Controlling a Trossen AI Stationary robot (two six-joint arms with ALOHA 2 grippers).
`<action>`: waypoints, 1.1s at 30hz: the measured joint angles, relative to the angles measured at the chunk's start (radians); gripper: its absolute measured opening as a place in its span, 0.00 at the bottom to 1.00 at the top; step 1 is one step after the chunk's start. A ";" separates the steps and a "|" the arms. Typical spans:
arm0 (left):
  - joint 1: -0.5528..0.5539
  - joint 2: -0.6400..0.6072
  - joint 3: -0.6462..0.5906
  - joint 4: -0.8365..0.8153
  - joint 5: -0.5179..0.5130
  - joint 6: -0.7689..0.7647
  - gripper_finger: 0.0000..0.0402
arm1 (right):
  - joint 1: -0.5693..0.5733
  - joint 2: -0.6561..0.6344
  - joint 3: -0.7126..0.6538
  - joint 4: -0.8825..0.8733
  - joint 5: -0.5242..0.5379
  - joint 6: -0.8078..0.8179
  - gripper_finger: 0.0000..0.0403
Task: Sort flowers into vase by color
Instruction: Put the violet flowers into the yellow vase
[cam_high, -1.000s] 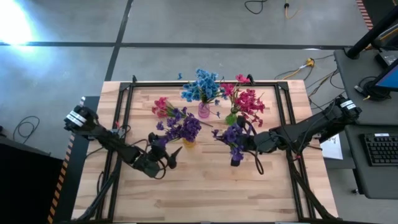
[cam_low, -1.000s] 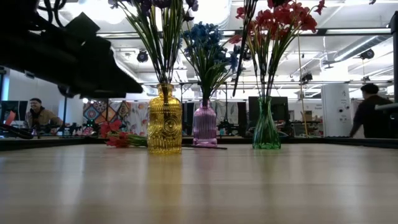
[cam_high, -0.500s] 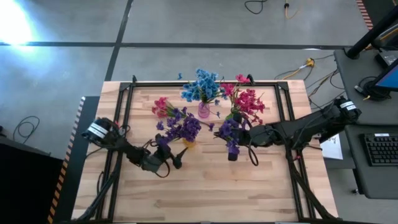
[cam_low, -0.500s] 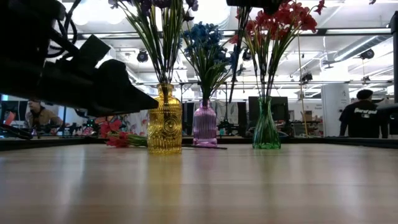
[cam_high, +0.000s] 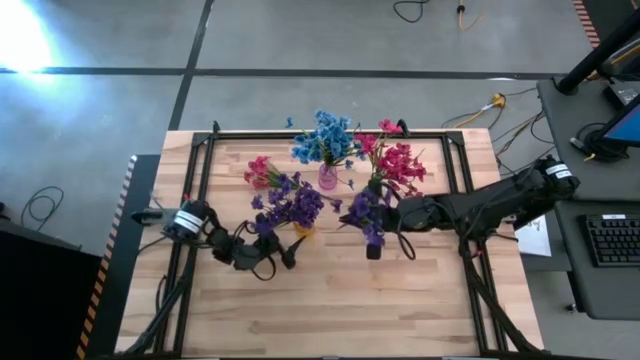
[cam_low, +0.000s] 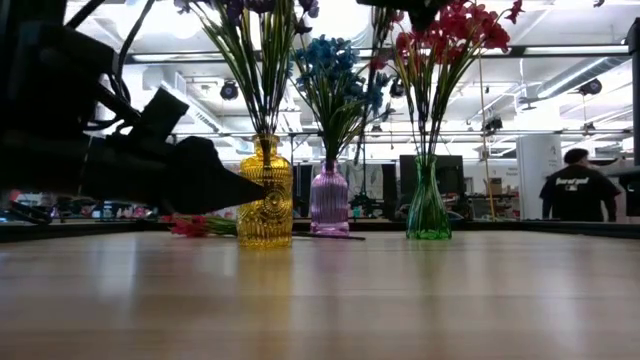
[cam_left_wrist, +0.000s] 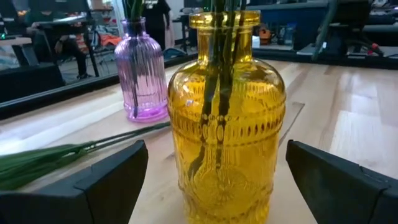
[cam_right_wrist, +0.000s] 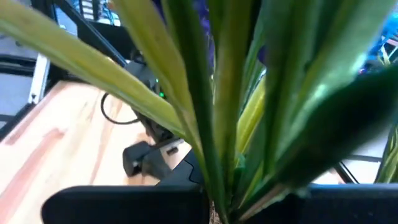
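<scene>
Three glass vases stand mid-table. A yellow vase (cam_low: 265, 200) holds purple flowers (cam_high: 295, 205), a pink vase (cam_low: 329, 200) holds blue flowers (cam_high: 325, 140), and a green vase (cam_low: 428, 205) holds red flowers (cam_high: 400, 165). One red sprig (cam_high: 258, 170) lies flat on the table behind the yellow vase. My left gripper (cam_left_wrist: 216, 149) is low and level, open, with the yellow vase (cam_left_wrist: 227, 112) close ahead between its fingers, untouched. My right gripper (cam_right_wrist: 217, 205) is high up, shut on a purple sprig (cam_high: 367, 212). My right gripper pinches the purple sprig between its two fingers where the green stems and leaves gather (cam_right_wrist: 217, 180). The fingers come nearly level from the table's right side, across the stems. The sprig stands upright and clear of the table, blooms up, its stem (cam_low: 366, 150) hanging below.
A black frame (cam_high: 200, 200) runs round the tabletop. The near half of the wooden table (cam_low: 320, 300) is bare. The left arm's gripper (cam_right_wrist: 146, 158) shows below in the right wrist view. People stand in the room behind the table (cam_low: 575, 190).
My left gripper has sunk to just above the table and gone toward the yellow vase, its wrist folding until the fingers point level at the vase. My right gripper has carried the purple sprig a little toward the table's left, still upright.
</scene>
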 joint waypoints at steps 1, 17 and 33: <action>0.005 0.011 0.000 0.010 0.011 0.010 0.91 | -0.010 0.000 0.000 0.003 -0.012 0.000 0.03; 0.082 0.038 0.007 0.007 0.107 0.011 0.91 | -0.097 0.085 0.010 0.076 -0.084 -0.007 0.03; 0.098 0.037 0.018 0.007 0.113 0.011 0.87 | -0.119 0.079 0.009 0.223 -0.212 -0.036 0.03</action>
